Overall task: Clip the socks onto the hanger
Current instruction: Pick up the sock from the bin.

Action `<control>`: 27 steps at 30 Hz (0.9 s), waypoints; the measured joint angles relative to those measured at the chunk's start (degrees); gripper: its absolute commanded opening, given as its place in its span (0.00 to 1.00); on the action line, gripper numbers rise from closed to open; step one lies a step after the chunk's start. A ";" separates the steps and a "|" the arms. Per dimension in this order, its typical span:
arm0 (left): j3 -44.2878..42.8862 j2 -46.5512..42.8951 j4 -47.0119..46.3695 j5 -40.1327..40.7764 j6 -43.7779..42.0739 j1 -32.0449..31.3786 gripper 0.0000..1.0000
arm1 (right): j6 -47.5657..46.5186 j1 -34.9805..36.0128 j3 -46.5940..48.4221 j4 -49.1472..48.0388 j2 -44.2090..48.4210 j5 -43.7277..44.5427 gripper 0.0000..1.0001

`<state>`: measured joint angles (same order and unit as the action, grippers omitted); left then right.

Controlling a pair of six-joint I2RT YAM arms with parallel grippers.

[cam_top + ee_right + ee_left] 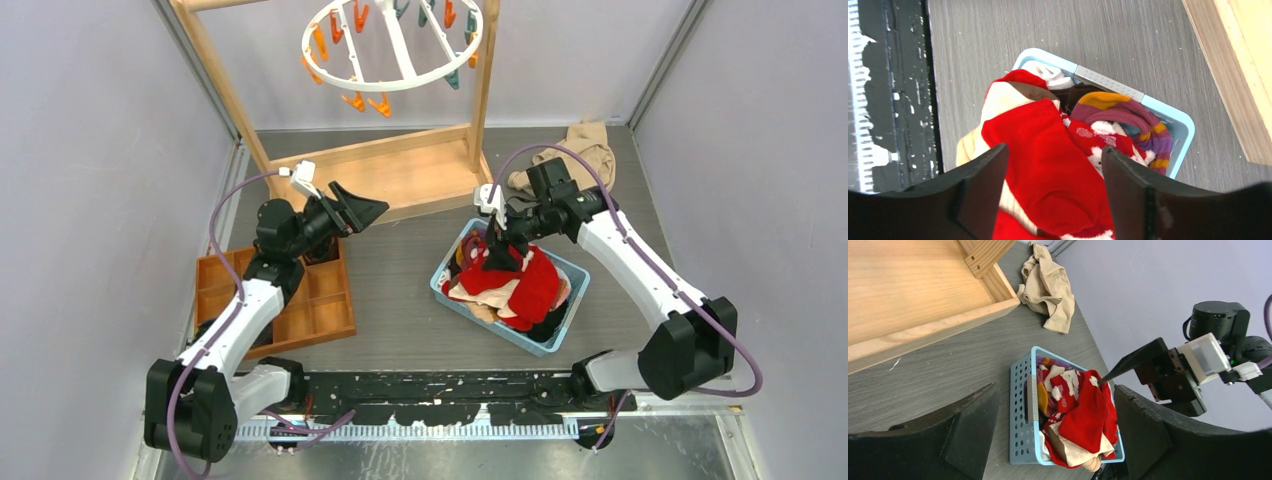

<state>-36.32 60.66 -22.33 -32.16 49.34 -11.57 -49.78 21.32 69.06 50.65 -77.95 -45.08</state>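
The socks [515, 285] lie heaped in the blue basket [545, 345] at mid-table, a big red one on top, with striped purple-and-orange and tan ones under it. My right pincer [1053, 155] hangs directly over that heap, pointing down. Its jaws are apart and straddle the red sock, with nothing gripped between them. My left pincer [1055, 390] is spread wide and empty, well apart to the left over the table by the wooden frame, so the right arm is plainly the nearer. The red sock's length seems to run along the gap between my fingers, not across it. The hanger [398, 45] hangs at the far side in the wooden frame [400, 170], its top cut off. I cannot tell where one sock ends and the next begins, nor whether my tips touch cloth.
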 measured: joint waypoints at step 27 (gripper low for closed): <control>-0.11 -3.65 1.73 -0.79 -0.31 -0.04 0.84 | 3.15 0.20 -2.08 -2.25 -0.81 0.83 0.07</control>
<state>-36.42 57.01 -20.60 -32.95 49.04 -11.62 -46.63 21.52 66.98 48.40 -78.76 -44.25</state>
